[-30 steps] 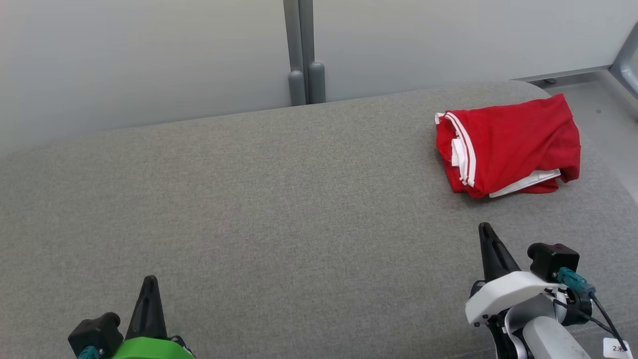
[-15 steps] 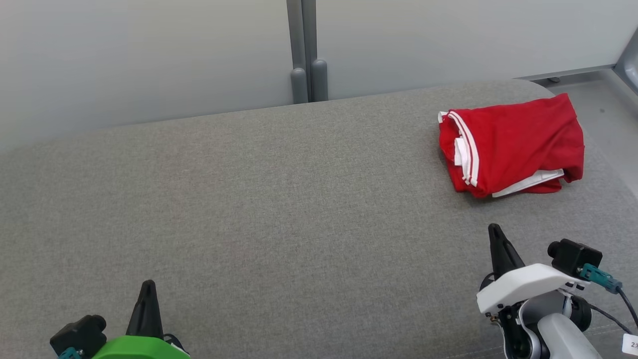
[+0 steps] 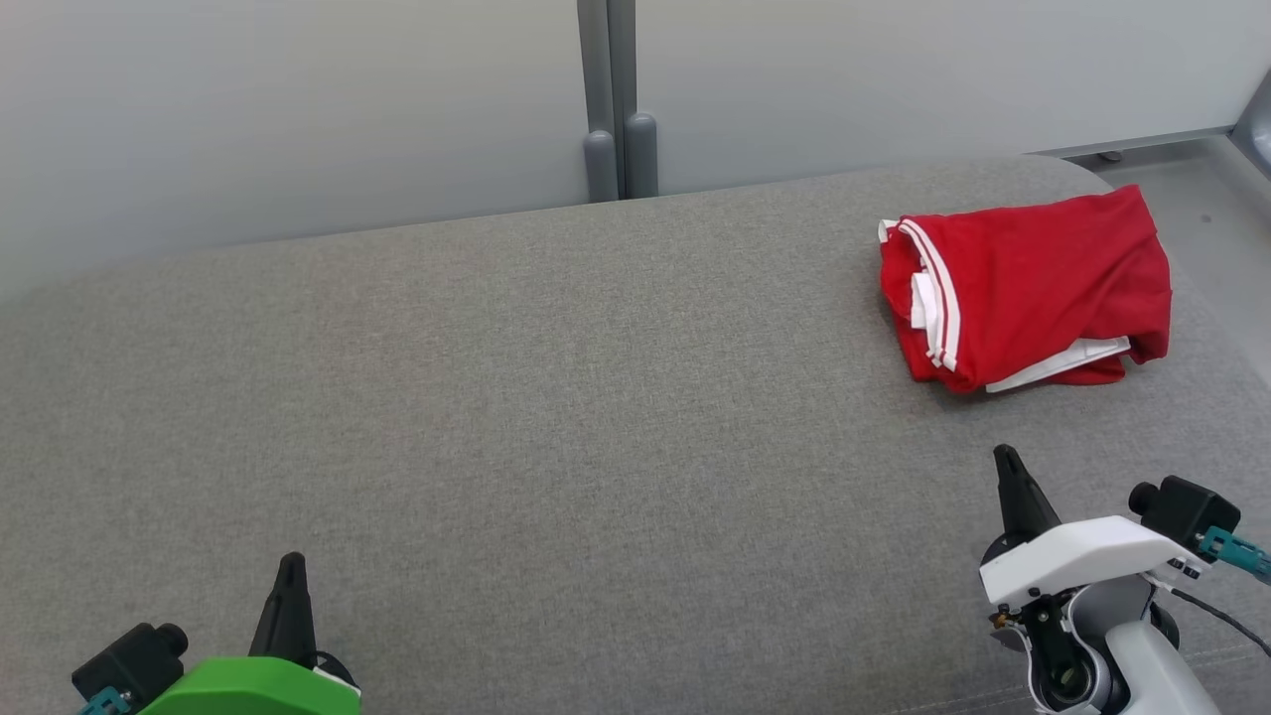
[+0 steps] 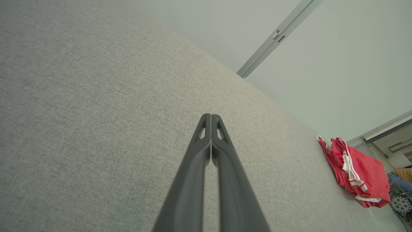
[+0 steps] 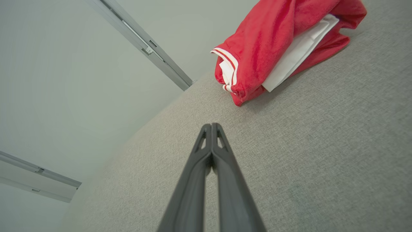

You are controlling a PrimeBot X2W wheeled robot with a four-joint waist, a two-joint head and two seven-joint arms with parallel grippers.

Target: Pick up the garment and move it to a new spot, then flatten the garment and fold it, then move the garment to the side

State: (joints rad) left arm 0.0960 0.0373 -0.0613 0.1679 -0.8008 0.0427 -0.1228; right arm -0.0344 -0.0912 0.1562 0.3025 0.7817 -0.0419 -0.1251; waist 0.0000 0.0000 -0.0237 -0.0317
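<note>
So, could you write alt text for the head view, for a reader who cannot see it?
A folded red garment with white trim lies at the far right of a grey fabric surface. The left gripper, lower left, and the right gripper, lower right and nearer the garment, are both shut and hold nothing. A pale wall stands behind.

Grey upholstered surface [image 3: 556,417], pale wall [image 3: 298,99]

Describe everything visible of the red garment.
The red garment looks like soft knit fabric, with white stripes along one edge and a white panel peeking out below. It lies folded into a loose bundle at the far right of the grey upholstered surface, resting on it alone; the right hand is near but apart.
</note>
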